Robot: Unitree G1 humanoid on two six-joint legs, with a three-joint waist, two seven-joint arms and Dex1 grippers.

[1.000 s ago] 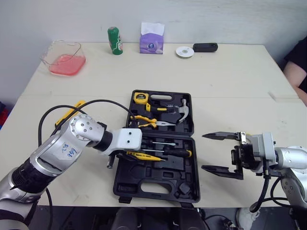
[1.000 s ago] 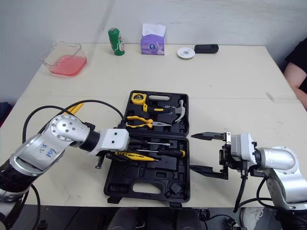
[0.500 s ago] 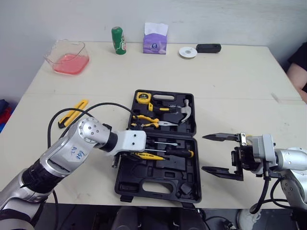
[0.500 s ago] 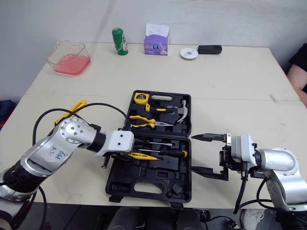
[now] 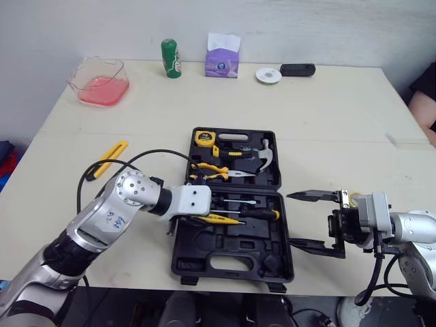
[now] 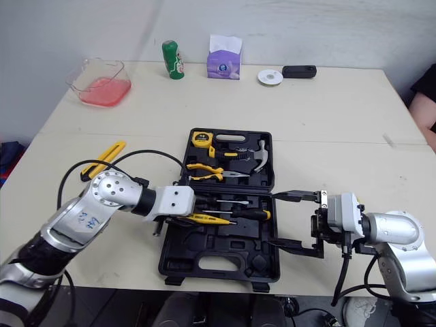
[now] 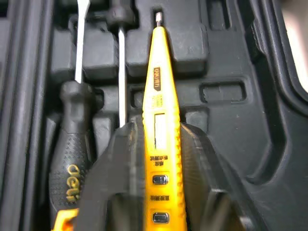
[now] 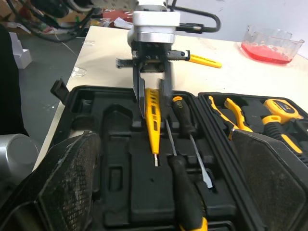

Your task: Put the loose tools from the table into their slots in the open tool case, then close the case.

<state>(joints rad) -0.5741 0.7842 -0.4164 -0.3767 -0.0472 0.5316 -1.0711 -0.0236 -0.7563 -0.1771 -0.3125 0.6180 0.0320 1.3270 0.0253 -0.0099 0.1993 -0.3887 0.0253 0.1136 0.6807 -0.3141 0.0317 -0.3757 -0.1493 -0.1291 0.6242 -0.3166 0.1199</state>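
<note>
The black tool case lies open mid-table. Its far half holds a tape measure, a hammer and pliers. Two screwdrivers lie in the near half. My left gripper is partly open around a yellow tester pen in the near half beside the screwdrivers, tip pointing right. A yellow utility knife lies loose on the table, left of the case. My right gripper stands open just right of the case, nothing between its fingers.
Along the far edge stand a pink-filled clear container, a green can, a purple tissue pack, a white disc and a black device. A person's arm shows at the right edge.
The head camera has shifted. My left elbow has swung in; the gripper is still around the tester pen at the same spot in the case. The right gripper has not moved.
</note>
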